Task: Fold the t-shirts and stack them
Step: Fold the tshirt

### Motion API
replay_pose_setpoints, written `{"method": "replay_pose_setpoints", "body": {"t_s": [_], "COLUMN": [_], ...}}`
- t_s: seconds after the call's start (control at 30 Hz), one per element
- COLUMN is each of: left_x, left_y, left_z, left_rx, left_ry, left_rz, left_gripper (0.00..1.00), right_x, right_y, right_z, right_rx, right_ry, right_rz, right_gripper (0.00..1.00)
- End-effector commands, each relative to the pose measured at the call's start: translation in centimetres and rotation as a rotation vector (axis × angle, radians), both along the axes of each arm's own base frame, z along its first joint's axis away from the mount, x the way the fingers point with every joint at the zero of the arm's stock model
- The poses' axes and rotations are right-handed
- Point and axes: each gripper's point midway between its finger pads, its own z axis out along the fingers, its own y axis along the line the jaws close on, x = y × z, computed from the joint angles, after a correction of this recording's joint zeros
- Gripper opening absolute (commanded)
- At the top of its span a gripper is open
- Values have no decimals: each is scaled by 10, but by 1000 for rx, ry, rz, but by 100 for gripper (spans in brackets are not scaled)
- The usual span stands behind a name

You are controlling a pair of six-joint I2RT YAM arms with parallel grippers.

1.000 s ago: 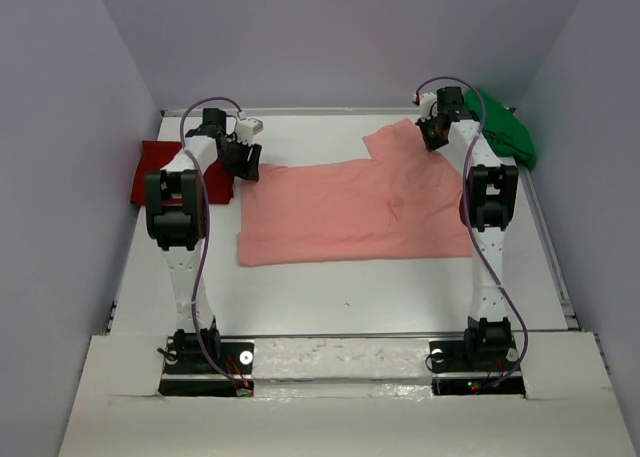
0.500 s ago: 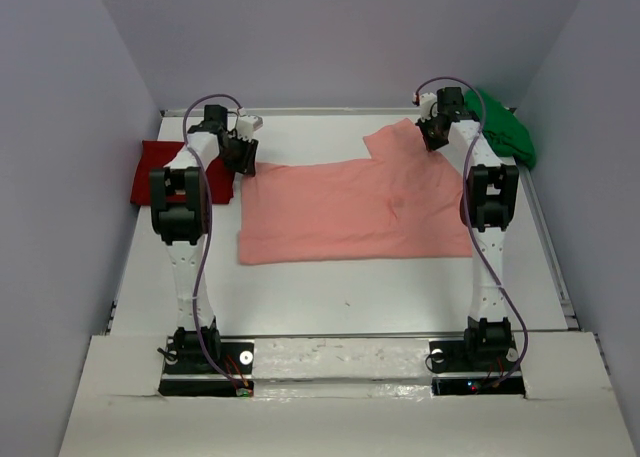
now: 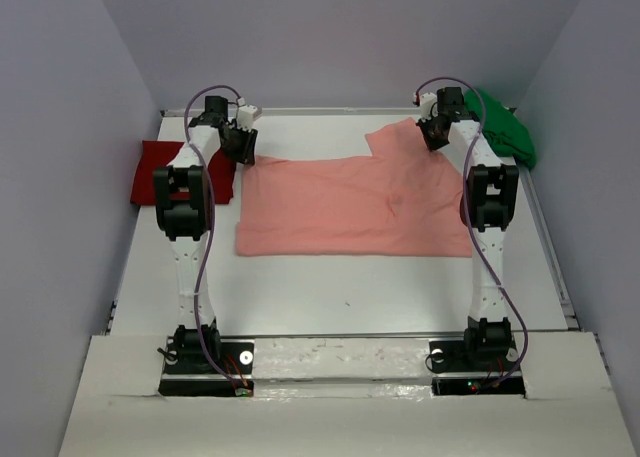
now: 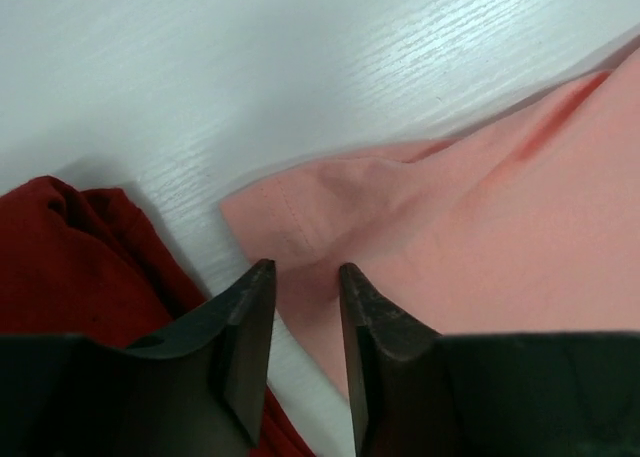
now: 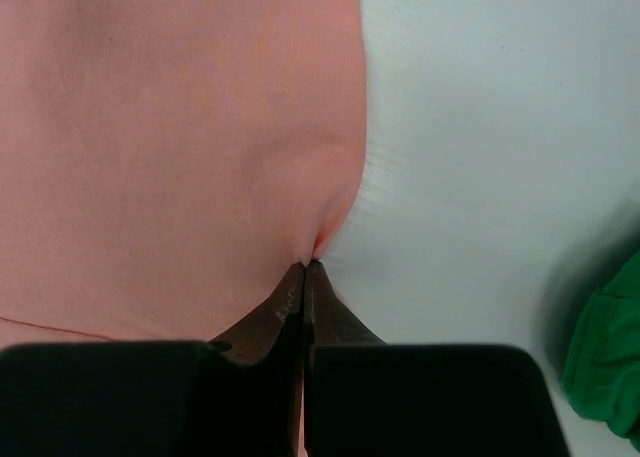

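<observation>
Left gripper (image 4: 305,277), at ten o'clock, was open over the pink shirt (image 3: 350,202); right gripper (image 5: 305,269), at two o'clock, clamped its edge.

Salmon-pink cloth t-shirt (image 3: 355,205): soft matt knit, fine weave, stitched hem at the sleeve edge. Deep red cloth shirt (image 4: 75,267): matt, heavier folds. Bright green cloth shirt (image 5: 608,352): matt, rumpled. White table top (image 4: 300,67): painted wood look, fine grain lines, slight sheen. Black gripper fingers (image 4: 245,347): hard plastic, smooth, semi-matt. Purple arm cables (image 3: 200,247): glossy sheath.
</observation>
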Motion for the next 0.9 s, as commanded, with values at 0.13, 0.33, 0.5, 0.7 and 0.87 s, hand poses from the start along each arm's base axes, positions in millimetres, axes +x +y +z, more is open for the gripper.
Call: {"method": "replay_pose_setpoints", "body": {"t_s": [0.13, 0.33, 0.5, 0.7, 0.87], "left_x": [12, 24, 33, 36, 35], "left_y": [2, 18, 20, 11, 4], "left_z": [46, 39, 33, 21, 16], "left_rx": [-4, -10, -27, -73, -104], "left_ry": [-96, -81, -94, -58, -52], "left_rz": [12, 42, 71, 42, 8], "left_gripper": [48, 47, 47, 43, 38], "right_x": [-33, -33, -34, -35, -35], "right_y": [-20, -21, -22, -23, -24], "right_z": [-46, -44, -45, -49, -50], "right_rx": [-71, -76, -83, -89, -95], "right_ry": [161, 158, 164, 170, 173], "right_rz": [-31, -31, -24, -25, -24], "right_gripper": [0, 0, 0, 0, 0]}}
